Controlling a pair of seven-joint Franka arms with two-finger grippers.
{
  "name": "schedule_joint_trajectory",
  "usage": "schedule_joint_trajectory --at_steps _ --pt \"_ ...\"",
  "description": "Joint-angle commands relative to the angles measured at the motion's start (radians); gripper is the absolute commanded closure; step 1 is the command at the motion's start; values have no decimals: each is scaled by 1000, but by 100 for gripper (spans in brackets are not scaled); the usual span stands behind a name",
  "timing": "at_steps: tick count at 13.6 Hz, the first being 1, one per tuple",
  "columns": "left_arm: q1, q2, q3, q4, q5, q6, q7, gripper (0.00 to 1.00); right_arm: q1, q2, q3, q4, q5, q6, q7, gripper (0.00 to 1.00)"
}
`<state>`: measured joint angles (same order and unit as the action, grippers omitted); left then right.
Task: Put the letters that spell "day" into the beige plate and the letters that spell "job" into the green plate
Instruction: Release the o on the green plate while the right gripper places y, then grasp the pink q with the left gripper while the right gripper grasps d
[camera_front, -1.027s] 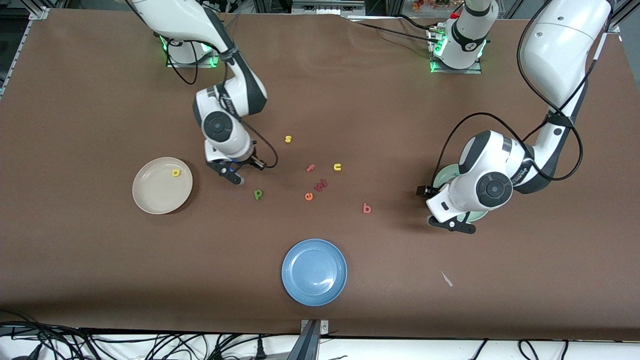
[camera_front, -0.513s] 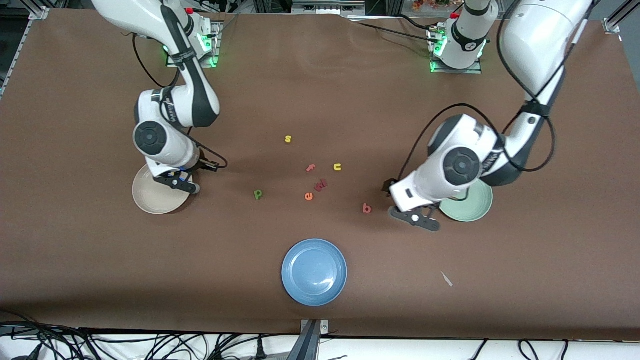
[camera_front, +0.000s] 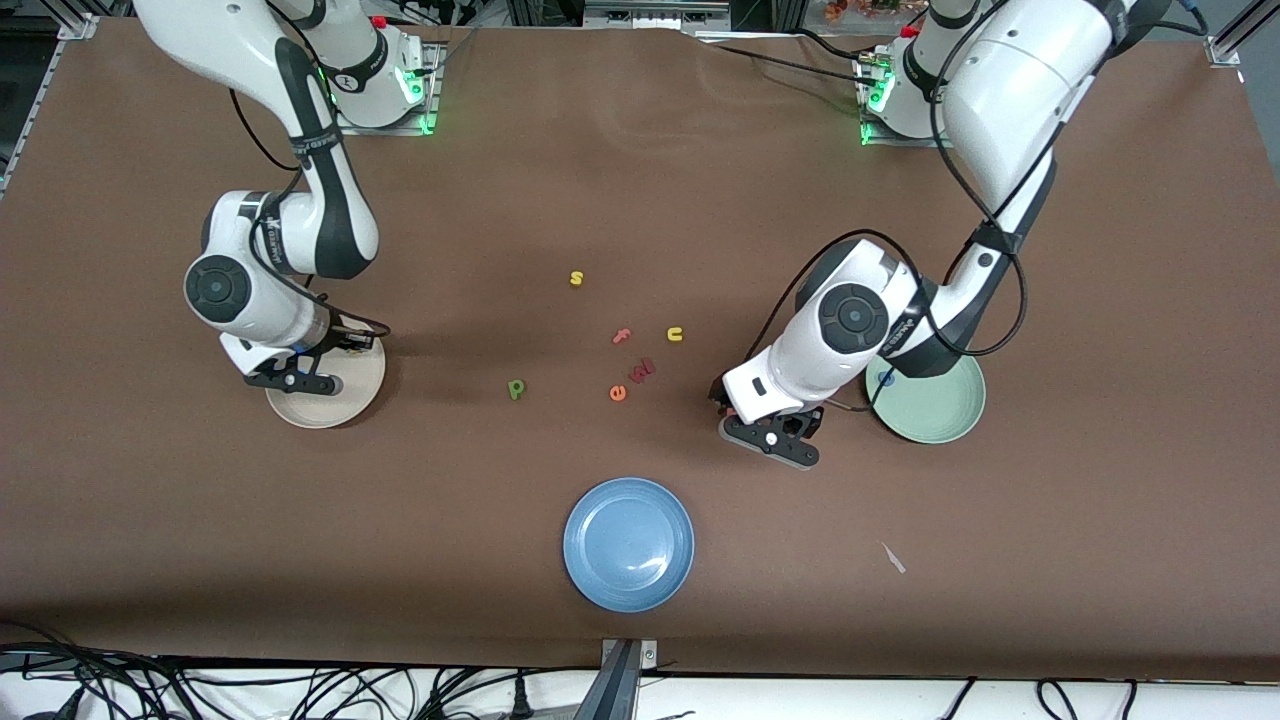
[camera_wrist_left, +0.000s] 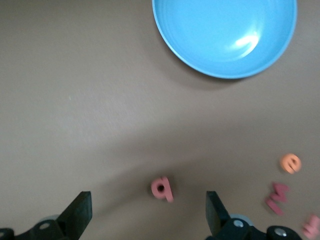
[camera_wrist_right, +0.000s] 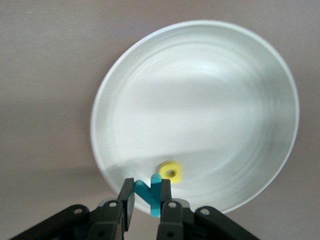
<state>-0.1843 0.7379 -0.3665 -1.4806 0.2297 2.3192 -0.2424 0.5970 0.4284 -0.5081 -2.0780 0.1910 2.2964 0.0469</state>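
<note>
Brown table: beige plate (camera_wrist_right: 200, 85) holds yellow a (camera_wrist_right: 170, 171); right jaws pinch teal y (camera_wrist_right: 150, 194); left jaws spread.

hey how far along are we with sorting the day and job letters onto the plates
Done: the yellow a lies in the beige plate, and a blue letter lies in the green plate.

In hand: the right gripper holds the teal y over the beige plate; the left gripper is open over the salmon b.

Left: the green d and the salmon b. The j can't be seen.
</note>
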Motion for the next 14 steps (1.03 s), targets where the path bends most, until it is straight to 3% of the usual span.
schedule_joint_trajectory --at_steps 1,5,8,14 --pt "-101 28 112 25 35 54 -11 0 -37 41 3 53 8 6 -100 0" --pt "-101 63 112 22 33 54 -11 0 -19 44 14 122 16 -49 -76 0" --pt "-112 66 112 17 23 55 -89 2 -17 52 60 188 57 -109 32 0" --pt "-123 81 113 -4 33 55 -175 18 -16 119 181 301 85 -124 191 0"
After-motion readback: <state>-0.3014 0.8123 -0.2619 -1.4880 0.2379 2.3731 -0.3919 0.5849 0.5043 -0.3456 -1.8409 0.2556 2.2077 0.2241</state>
